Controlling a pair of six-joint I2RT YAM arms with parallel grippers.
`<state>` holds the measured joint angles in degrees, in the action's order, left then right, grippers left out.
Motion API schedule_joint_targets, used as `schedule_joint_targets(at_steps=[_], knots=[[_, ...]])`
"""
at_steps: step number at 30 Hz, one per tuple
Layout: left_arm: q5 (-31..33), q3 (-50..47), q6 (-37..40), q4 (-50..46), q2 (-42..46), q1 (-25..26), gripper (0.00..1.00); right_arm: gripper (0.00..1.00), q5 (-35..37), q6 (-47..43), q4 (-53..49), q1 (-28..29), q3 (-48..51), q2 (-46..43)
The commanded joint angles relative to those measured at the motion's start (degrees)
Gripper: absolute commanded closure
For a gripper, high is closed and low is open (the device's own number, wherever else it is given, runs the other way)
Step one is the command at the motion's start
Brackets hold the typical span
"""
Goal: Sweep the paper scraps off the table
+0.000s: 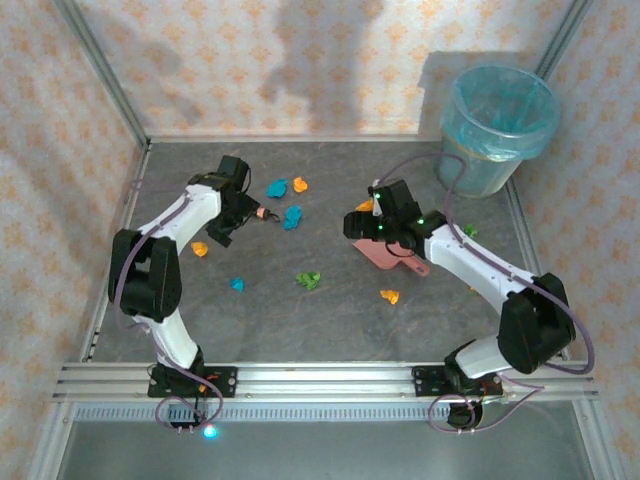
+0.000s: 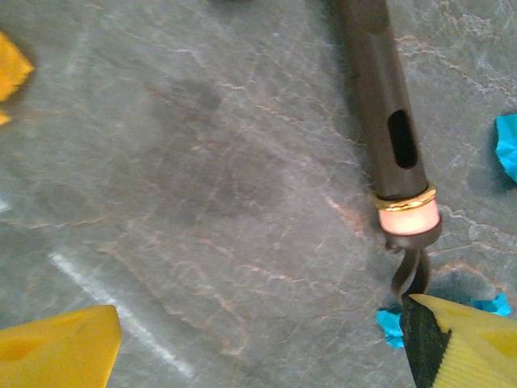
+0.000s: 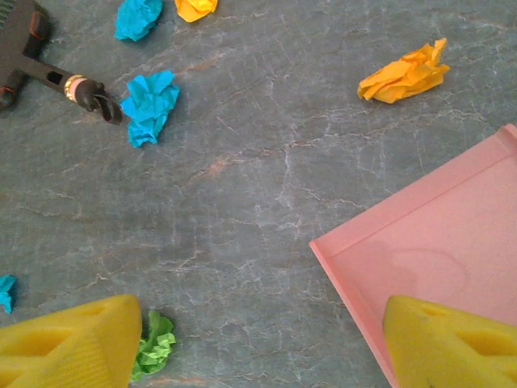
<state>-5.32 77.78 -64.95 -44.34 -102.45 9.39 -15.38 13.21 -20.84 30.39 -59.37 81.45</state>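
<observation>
The table (image 1: 330, 330) is a dark grey slab with a mottled, stone-like pattern, veined with pale and rusty lines. Aluminium rails (image 1: 320, 380) frame it. Beige walls (image 1: 300, 60) with a repeating orange motif close it in on three sides, and soft shadows fall on the back one. In the far right corner stands a bin (image 1: 497, 130) lined with a pale blue bag.

The paper scraps (image 1: 309, 280) lie loose across the middle of the surface between the two arms. They are small crumpled bits in blue, orange and green, and most of them are well apart from each other.

The left gripper (image 2: 258, 323) hangs low over the far left part of the table with its yellow fingers spread wide, gripping nothing. The dark brush (image 2: 388, 121) lies on the surface between them, nearer one finger. Its handle ends in a gold ring, a pink band and a small hook. That hook sits against a blue scrap (image 3: 149, 105).

The right gripper (image 3: 262, 323) also has its fingers wide apart and holds nothing. One finger is over bare table just beside a green scrap (image 3: 157, 343), and the other is over the pink dustpan (image 3: 436, 259), which lies flat on the surface. An orange scrap (image 3: 404, 74) rests on the table near the dustpan's far edge, apart from it.
</observation>
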Motion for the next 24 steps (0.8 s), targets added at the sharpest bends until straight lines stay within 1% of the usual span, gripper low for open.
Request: schedule_joint_targets(at_steps=[1,6,8,12,17,20,24], knots=[[-0.7,2.6,-3.3,-3.4,-2.8,-0.3,0.10,0.22,1.4,0.1,6.2,0.1,3.4,-2.9],[-0.1,6.7,-4.4,-4.6,-6.6,-0.6,0.10,0.21,3.5,0.9,7.3,0.1,5.9,-3.7],[-0.9,9.1,-4.5,-4.9,-9.4,-0.9,0.10,0.21,4.0,1.1,7.7,0.1,6.7,-3.8],[-1.9,13.7,-4.1,-5.1,-13.1,-1.2,0.10,0.21,4.0,1.4,8.9,0.1,7.9,-4.7],[-3.0,16.6,-4.7,-5.5,-17.6,-2.1,0.10,0.21,3.6,1.5,9.2,0.1,8.2,-4.7],[-2.1,18.2,-5.2,-5.2,-19.5,-2.6,0.12,0.21,3.3,1.7,9.3,0.1,8.2,-4.5],[-2.2,22.0,-3.7,-6.8,-22.3,-3.8,0.15,0.21,2.5,2.1,9.6,0.1,8.2,-4.5]])
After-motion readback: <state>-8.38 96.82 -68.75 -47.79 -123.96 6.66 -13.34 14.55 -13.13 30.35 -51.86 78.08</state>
